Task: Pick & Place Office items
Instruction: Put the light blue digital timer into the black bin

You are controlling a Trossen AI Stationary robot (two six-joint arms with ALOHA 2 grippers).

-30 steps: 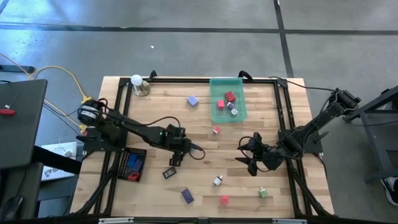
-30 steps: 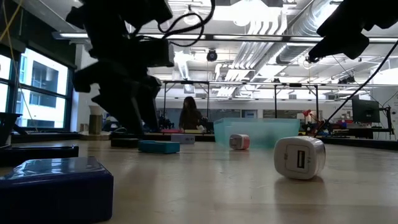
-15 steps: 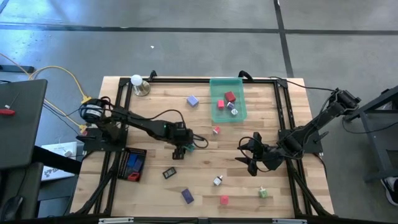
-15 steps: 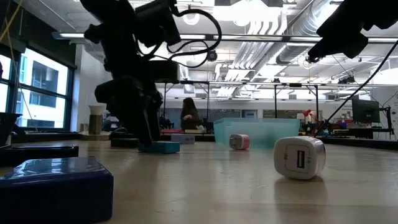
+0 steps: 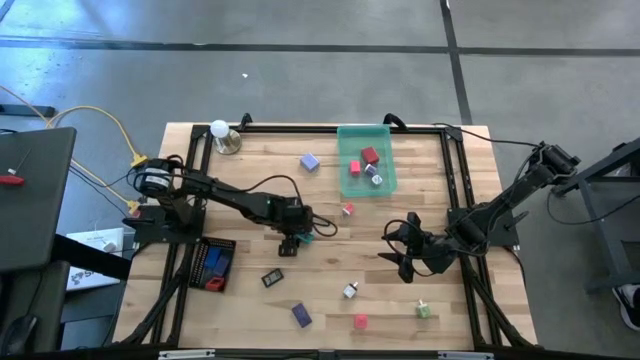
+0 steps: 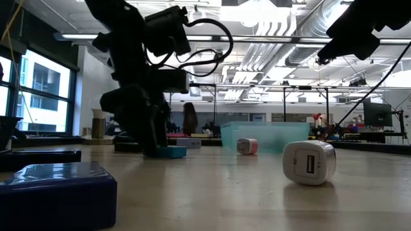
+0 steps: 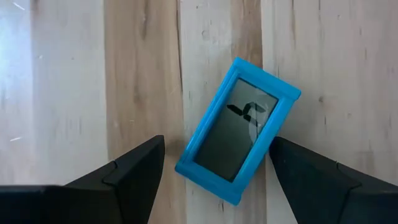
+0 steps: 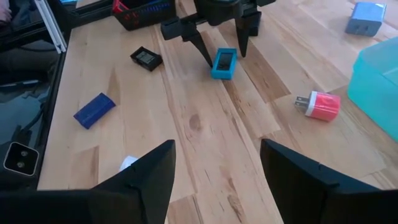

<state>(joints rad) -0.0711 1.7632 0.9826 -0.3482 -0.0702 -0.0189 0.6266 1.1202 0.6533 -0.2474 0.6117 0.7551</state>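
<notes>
A teal flat piece with a dark face (image 7: 239, 140) lies flat on the wood near the table's middle (image 5: 305, 238). My left gripper (image 7: 214, 158) is open, pointing down over it with one finger on each side, low to the table (image 6: 154, 144). One fingertip (image 7: 280, 149) is very near the piece's long edge; I cannot tell whether it touches. The right wrist view shows the same straddle over the piece (image 8: 224, 62). My right gripper (image 5: 400, 252) is open above bare wood right of the middle, holding nothing.
The green tray (image 5: 366, 160) at the far edge holds a red block and small pieces. Loose on the wood: a purple block (image 5: 309, 162), pink plug (image 5: 347, 209), black piece (image 5: 272, 279), white cube (image 5: 350, 291), blue block (image 5: 301, 315), red block (image 5: 360, 322). A black tray (image 5: 212, 262) sits left.
My left gripper has moved toward the table's right and far side, away from the black piece, and has come down over the teal piece, staying open. The teal piece has not moved. My right arm has kept still.
</notes>
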